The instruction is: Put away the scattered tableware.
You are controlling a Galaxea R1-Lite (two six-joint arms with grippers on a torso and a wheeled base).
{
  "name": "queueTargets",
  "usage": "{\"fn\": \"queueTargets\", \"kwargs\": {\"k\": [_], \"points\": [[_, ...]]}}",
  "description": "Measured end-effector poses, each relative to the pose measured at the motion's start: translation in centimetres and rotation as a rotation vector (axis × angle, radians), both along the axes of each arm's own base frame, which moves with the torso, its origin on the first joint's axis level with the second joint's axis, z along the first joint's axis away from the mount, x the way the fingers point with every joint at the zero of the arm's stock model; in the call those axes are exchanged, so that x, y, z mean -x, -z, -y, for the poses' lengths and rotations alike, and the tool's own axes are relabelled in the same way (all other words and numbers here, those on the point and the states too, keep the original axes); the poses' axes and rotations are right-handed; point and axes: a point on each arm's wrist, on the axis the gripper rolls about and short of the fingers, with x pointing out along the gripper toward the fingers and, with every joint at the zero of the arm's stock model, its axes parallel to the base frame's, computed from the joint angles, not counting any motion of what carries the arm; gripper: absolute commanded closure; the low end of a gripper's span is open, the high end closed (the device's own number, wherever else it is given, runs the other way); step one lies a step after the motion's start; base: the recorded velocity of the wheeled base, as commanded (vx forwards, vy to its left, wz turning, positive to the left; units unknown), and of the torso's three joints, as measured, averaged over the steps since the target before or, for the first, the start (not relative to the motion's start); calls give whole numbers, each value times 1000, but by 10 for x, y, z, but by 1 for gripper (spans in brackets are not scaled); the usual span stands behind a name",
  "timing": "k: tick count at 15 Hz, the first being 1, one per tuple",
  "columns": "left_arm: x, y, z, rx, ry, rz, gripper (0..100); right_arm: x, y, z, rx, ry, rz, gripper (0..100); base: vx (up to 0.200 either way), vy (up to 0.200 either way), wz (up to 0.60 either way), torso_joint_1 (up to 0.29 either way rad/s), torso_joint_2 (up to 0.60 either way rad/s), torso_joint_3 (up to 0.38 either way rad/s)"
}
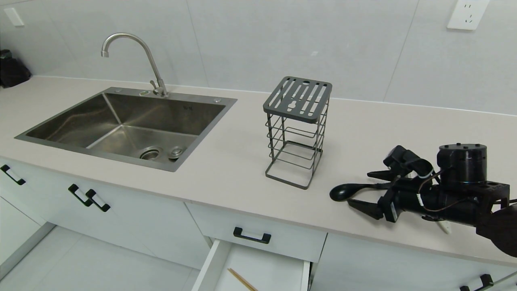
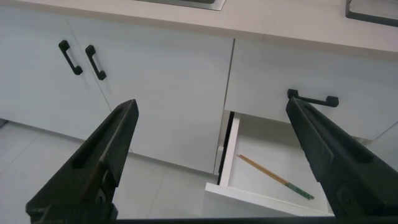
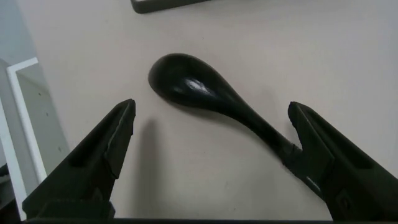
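Straddling the handle of the glossy black round-bowled spoon (image 1: 341, 192) lying near the front edge of the beige countertop (image 1: 226, 161), the right gripper (image 1: 360, 189) stands wide open and empty; closing off-centre could skid the slick spoon over that edge.

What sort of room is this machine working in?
A kitchen, most likely: a steel sink with a tap is set into a long counter, white cabinets and an open drawer sit below it, and a black spoon lies on the counter.
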Motion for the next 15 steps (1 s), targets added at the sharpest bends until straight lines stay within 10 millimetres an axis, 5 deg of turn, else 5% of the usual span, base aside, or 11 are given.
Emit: {"fn": "queueTargets", "kwargs": {"k": [11, 12, 15], "points": [[0, 0, 0, 0, 0, 0, 0, -23, 11, -5, 0, -2, -14, 0, 0, 0, 0, 0, 0, 0], [0, 0, 0, 0, 0, 0, 0, -24, 12, -5, 0, -3, -15, 100, 0, 0, 0, 0, 0, 0], [0, 0, 0, 0, 1, 0, 0, -25, 14, -6, -2, -10, -18, 100, 0, 0, 0, 0, 0, 0]]}}
